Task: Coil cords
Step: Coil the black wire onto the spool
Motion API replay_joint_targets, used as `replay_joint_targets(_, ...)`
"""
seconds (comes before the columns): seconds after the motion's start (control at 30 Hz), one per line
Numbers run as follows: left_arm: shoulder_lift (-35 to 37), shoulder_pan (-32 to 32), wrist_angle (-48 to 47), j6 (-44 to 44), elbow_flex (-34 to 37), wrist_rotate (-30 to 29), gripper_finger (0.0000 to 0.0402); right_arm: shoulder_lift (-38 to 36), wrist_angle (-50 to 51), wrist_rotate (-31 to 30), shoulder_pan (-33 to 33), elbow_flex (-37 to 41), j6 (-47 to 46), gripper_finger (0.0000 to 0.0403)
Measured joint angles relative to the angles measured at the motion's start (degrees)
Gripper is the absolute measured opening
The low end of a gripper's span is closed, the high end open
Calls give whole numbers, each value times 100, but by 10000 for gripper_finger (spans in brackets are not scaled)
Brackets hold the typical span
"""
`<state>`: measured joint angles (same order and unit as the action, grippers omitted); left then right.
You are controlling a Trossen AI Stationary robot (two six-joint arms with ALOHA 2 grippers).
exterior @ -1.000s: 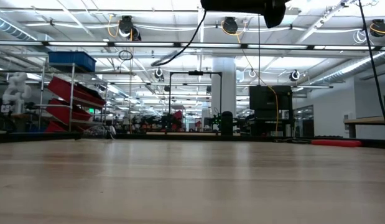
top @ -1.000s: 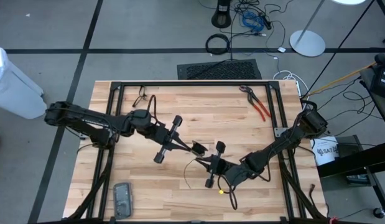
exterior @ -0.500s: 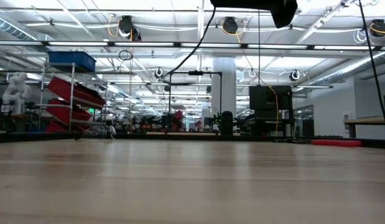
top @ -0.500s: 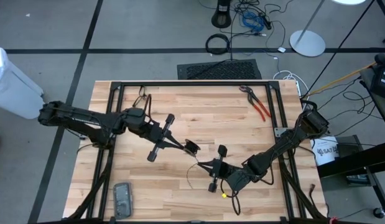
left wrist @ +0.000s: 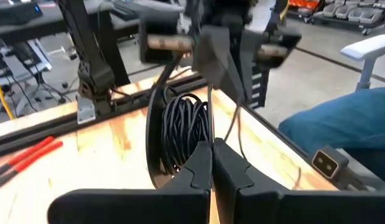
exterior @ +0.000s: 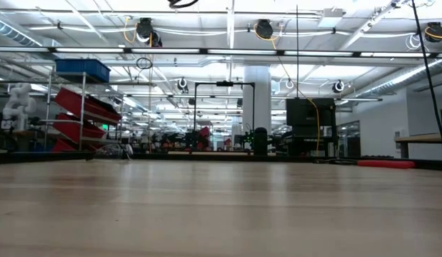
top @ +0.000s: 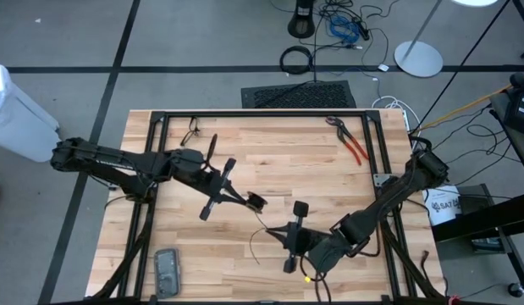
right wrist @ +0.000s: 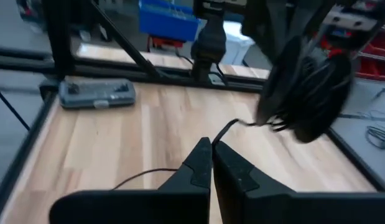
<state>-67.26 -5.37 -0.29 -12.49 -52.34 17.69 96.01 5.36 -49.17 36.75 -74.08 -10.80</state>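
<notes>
The black cord is mostly wound into a small coil that hangs at the tips of my left gripper, which is shut on it above the table's middle. One strand runs from the coil to my right gripper, shut on it just nearer the front edge. A loose tail hangs above the boards. Both grippers are lifted off the table. My left gripper pinches the coil's edge between its two fingertips, coming about level from the table's left. The coil stands on edge past the fingertips, clear of the table. My right gripper pinches a single strand close to the coil, coming about level from the table's right. The strand bends up to the coil; the tail sags slack in the air.
Red-handled pliers lie at the far right. A grey case sits at the near left corner. A small dark tangle lies at the far left. Black frame rails border the table. A person in blue sits beyond the near edge.
My right gripper has risen, leaving the low view's top, and drifted toward the near edge with the strand. My left gripper has drawn back toward the table's left and tipped up, carrying the coil. Both stay shut.
</notes>
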Motion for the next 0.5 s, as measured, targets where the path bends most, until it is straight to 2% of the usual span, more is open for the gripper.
replay_joint_targets(0.13, -2, -2, -52, 2, 0, 0, 2, -2, 972, -33, 39, -466, -279, 0)
replay_joint_targets(0.3, 49, 0, -18, 2, 0, -2, 2, -7, 1712, -9, 103, -527, -902, 0)
replay_joint_targets(0.4, 100, -2, -99, 16, -2, 2, 2, -6, 2021, -69, 173, -527, -1230, 0)
replay_joint_targets(0.5, 114, -2, -230, 97, -2, 20, 2, -4, 1998, -275, 237, -527, -1182, 0)
